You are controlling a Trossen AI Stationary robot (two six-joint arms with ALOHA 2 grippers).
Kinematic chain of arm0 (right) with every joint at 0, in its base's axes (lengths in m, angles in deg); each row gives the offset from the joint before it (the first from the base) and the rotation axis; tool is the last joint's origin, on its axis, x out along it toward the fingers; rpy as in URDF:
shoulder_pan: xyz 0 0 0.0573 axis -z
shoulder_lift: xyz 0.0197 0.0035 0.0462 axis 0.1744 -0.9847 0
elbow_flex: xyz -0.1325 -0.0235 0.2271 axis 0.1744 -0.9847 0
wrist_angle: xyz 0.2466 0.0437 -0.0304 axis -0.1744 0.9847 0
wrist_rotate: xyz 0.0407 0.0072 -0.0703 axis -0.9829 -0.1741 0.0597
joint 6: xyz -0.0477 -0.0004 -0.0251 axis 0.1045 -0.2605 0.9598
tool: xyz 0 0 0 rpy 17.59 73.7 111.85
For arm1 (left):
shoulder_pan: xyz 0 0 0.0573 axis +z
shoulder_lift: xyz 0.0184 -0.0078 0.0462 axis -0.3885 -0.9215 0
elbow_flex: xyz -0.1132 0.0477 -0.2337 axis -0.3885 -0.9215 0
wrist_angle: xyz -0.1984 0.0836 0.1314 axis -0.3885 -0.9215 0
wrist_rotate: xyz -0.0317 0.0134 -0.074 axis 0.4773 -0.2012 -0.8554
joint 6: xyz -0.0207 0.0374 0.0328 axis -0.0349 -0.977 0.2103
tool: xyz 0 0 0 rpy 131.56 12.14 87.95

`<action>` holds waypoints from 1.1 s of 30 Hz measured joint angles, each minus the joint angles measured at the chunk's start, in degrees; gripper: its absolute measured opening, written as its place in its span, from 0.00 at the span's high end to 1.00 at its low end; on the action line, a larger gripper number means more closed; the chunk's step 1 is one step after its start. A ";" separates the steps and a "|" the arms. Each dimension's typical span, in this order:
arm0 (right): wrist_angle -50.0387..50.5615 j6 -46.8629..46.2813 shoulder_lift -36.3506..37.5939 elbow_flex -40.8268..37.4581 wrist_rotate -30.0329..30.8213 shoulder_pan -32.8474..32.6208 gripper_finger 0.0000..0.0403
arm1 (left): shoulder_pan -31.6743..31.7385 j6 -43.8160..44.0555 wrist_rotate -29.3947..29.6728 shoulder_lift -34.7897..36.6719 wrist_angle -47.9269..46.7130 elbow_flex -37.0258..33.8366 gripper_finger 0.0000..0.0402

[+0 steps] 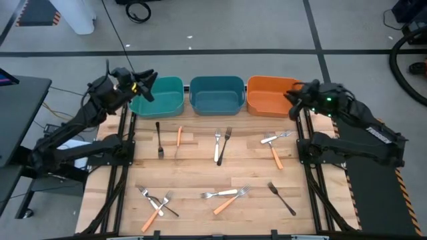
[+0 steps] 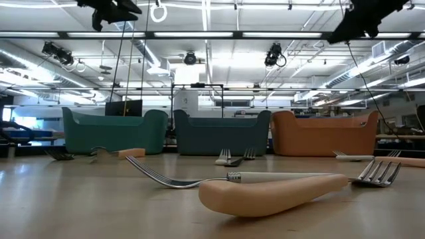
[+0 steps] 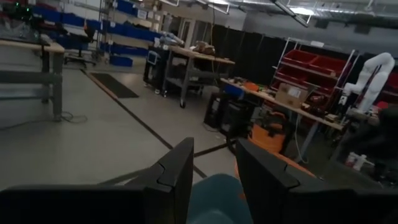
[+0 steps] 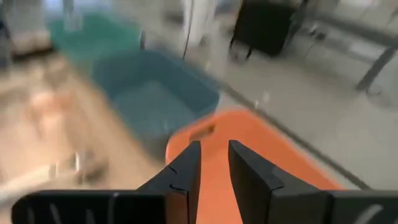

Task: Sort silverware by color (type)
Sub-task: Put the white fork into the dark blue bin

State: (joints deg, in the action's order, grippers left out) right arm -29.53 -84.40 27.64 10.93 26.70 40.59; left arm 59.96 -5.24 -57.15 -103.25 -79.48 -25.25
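The silverware lies scattered flat on the wooden table [image 1: 200,167]: orange-handled forks [image 1: 179,137], white-handled forks [image 1: 217,148] and black forks [image 1: 159,139]. In the low view an orange-handled fork [image 2: 272,192] and a white-handled one [image 2: 179,179] lie nearest. My left gripper [image 1: 148,87] [image 3: 214,149] is raised at the table's far left, by the green bin [image 1: 160,95]. It is open and holds nothing. My right gripper [image 1: 291,100] [image 4: 214,146] hovers over the right end of the orange bin [image 1: 270,95], tipped slightly down, open, with nothing between its fingers.
Three bins stand in a row along the table's far edge: green at the left, blue [image 1: 216,93] in the middle, orange at the right. Forks lie in small overlapping groups at the near left [image 1: 157,203], near middle [image 1: 227,195] and right [image 1: 275,143].
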 joint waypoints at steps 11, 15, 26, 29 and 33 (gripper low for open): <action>10.03 5.73 -8.82 0.02 -12.75 0.00 0.78 | 0.02 -3.06 0.04 -1.03 -0.23 2.04 0.68; 11.69 7.27 -12.00 0.02 -14.27 0.00 0.77 | 0.04 -3.01 0.04 -1.08 -0.57 2.01 0.68; 19.85 5.99 -22.60 0.02 -13.44 -0.15 0.71 | 0.02 -2.63 0.04 -1.08 -2.81 1.97 0.68; 21.53 7.32 -25.44 0.02 -13.44 -0.15 0.70 | 0.02 -1.93 0.04 -1.08 -2.79 1.97 0.68; 21.11 10.05 -28.29 -0.23 -13.80 -0.15 0.70 | 0.02 -1.96 0.04 -1.08 -2.81 1.97 0.68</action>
State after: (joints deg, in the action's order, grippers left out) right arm -8.43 -74.35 -0.65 10.70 12.91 40.44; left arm 59.98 -7.19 -57.11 -104.33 -82.29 -23.28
